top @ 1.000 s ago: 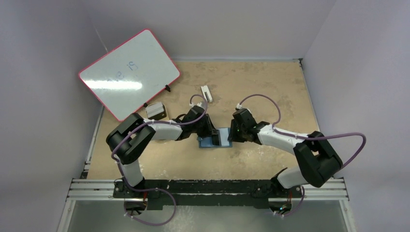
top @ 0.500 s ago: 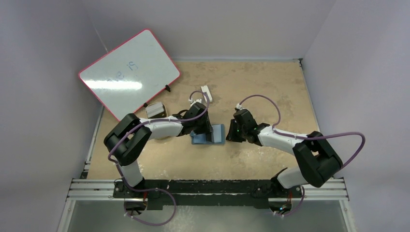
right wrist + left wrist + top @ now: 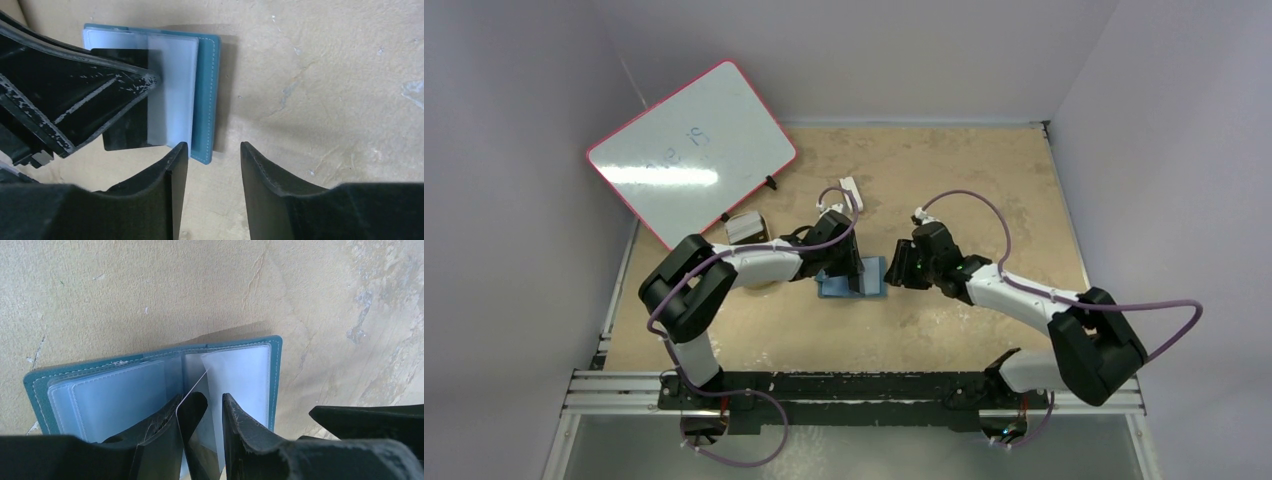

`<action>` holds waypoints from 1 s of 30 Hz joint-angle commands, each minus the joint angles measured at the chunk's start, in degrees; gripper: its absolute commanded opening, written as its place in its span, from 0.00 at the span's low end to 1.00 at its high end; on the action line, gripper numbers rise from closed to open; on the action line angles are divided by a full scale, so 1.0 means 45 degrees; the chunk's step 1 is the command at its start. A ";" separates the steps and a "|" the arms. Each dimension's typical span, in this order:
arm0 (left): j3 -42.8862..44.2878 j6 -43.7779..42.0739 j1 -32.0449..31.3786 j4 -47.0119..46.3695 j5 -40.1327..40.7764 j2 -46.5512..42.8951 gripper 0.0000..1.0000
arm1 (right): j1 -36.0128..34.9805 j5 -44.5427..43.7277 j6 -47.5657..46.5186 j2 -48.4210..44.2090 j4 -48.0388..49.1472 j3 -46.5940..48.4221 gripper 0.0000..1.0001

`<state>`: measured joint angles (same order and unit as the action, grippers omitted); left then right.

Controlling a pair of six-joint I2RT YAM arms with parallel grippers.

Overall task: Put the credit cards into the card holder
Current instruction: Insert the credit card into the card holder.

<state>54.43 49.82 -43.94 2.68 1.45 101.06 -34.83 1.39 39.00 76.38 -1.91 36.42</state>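
The teal card holder (image 3: 873,279) lies open on the table between my grippers, its clear sleeves up; it also shows in the left wrist view (image 3: 100,390) and the right wrist view (image 3: 205,100). A dark glossy credit card (image 3: 201,452) stands tilted between my left gripper's (image 3: 200,399) jaws, leaning on the left finger with a gap to the right finger, its far corner tucked at the sleeves. The same card (image 3: 125,135) sticks out past the holder's near edge. My left gripper (image 3: 842,268) is over the holder. My right gripper (image 3: 897,271) is open and empty (image 3: 213,145) just right of the holder.
A red-rimmed whiteboard (image 3: 689,150) leans at the back left. A small white oblong block (image 3: 851,190) lies behind the holder. A small grey and black object (image 3: 746,229) sits beside the left arm. The left gripper's finger (image 3: 100,95) crosses the right wrist view.
My left gripper moved left and the holder slid left and a little back with it. My right gripper opened and rose a little and its arm shifted.
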 commanded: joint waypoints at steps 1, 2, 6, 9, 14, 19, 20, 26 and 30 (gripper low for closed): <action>-0.0295 -0.0460 0.0002 -0.0182 -0.0313 -0.0011 0.31 | 0.0042 0.0558 0.0195 0.0058 0.1007 0.0332 0.49; -0.0302 -0.0475 0.0002 -0.0185 -0.0322 0.0012 0.32 | 0.0086 0.0679 0.0243 0.0141 0.1257 0.0308 0.51; -0.0300 -0.0659 0.0012 -0.0173 -0.0323 0.0073 0.31 | 0.0335 0.1147 0.0358 0.0637 0.2048 0.0270 0.58; -0.0362 -0.0791 0.0000 -0.0103 -0.0322 0.0102 0.31 | 0.0769 0.2110 0.0496 0.1139 0.2958 -0.0038 0.60; -0.0518 -0.0934 0.0002 -0.0182 -0.0299 0.0015 0.31 | 0.1095 0.3136 0.0559 0.2142 0.4183 -0.0324 0.59; -0.0635 -0.0958 0.0003 -0.0271 -0.0128 -0.0150 0.31 | 0.1099 0.3638 0.0746 0.2643 0.5082 -0.0640 0.50; -0.0644 -0.0955 0.0015 -0.0323 -0.0159 -0.0123 0.31 | 0.1094 0.3703 0.0788 0.2732 0.5253 -0.0720 0.49; -0.0750 -0.0865 0.0009 -0.0635 -0.0232 -0.0130 0.31 | 0.1089 0.4076 0.1048 0.3181 0.5995 -0.1106 0.36; -0.0754 -0.0786 0.0004 -0.0482 -0.0018 -0.0375 0.32 | 0.1103 0.3817 0.1303 0.3277 0.6157 -0.1291 0.20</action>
<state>52.58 47.13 -43.90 -1.13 0.25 100.75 -29.82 17.74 43.51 90.28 23.88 31.59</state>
